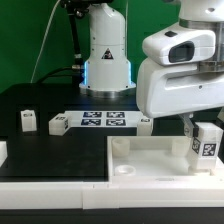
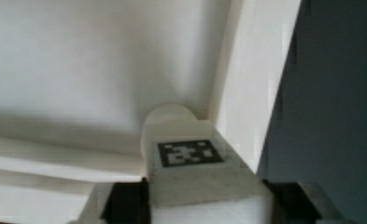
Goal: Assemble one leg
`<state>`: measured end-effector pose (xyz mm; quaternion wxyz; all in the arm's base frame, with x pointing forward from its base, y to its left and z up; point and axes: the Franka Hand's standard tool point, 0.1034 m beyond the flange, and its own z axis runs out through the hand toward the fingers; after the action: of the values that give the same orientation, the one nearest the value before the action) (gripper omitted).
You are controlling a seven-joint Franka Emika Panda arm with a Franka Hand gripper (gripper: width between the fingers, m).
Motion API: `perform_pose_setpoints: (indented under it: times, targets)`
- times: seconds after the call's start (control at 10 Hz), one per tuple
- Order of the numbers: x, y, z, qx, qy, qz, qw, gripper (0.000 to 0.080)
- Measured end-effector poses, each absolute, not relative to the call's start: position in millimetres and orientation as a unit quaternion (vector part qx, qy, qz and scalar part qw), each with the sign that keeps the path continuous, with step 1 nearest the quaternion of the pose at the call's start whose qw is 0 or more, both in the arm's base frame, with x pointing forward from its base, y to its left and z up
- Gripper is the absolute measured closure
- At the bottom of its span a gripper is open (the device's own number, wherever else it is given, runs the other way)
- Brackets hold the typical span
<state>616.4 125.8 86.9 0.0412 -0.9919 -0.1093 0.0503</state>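
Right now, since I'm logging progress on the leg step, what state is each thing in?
gripper: shut on the held leg.
held leg: upright, gripped, at the white square piece's corner; seated or not, cannot tell.
white square piece: lying flat on the table.
loose leg at the exterior view's left: lying on its side, untouched.
loose leg beside the marker board: lying on its side, untouched.
marker board: lying flat.

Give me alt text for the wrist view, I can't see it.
The hand grips the leg, its black-and-white marker facing the camera. Behind it lies a large white flat piece, with dark table alongside.
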Motion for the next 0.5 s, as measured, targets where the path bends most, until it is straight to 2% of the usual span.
perform_pose_setpoints:
  times: [0.4,0.5]
  targets:
    - [616.6,124.9,86.9,-0.994,-0.083,0.051,0.042,0.0495]
    - [616.9,123.7,86.8,-0.997,-0.015,0.054,0.054,0.0496]
